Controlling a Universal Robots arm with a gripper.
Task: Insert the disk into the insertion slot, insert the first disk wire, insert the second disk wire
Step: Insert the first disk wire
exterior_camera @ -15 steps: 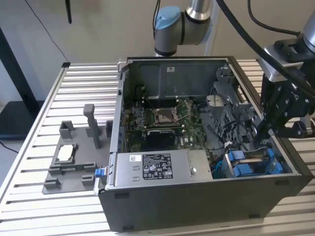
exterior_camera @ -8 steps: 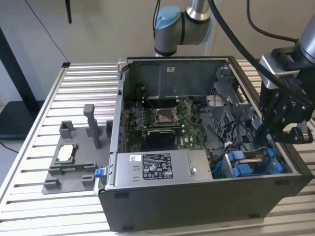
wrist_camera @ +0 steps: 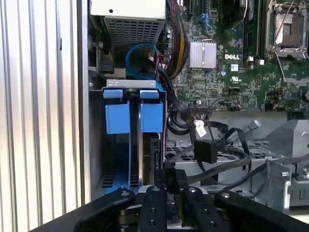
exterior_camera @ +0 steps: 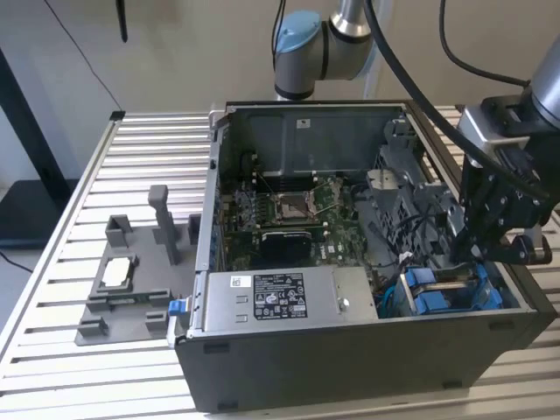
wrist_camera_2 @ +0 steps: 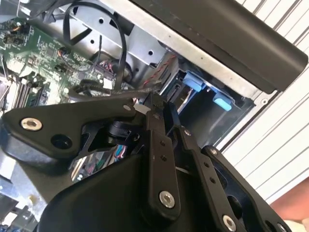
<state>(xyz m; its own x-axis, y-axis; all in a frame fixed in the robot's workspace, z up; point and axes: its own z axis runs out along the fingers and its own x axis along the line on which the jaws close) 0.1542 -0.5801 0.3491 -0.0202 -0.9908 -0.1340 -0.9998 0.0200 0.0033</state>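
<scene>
1. At the corner of the case (exterior_camera: 350,350) on the exterior view's right, I see the gripper (exterior_camera: 479,249) just above the slot (wrist_camera: 99,145).
2. Its jaws look narrow, nearly together.
3. The disk (wrist_camera: 147,145) stands on edge inside that slot.

Pale wall (exterior_camera: 175,52) behind — slatted aluminium table (exterior_camera: 149,149), black stand (exterior_camera: 26,118) at the exterior view's left.

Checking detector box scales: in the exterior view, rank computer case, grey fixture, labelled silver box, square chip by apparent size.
1. computer case
2-3. grey fixture and labelled silver box: look similar, not ranked
4. square chip, on the fixture
</scene>
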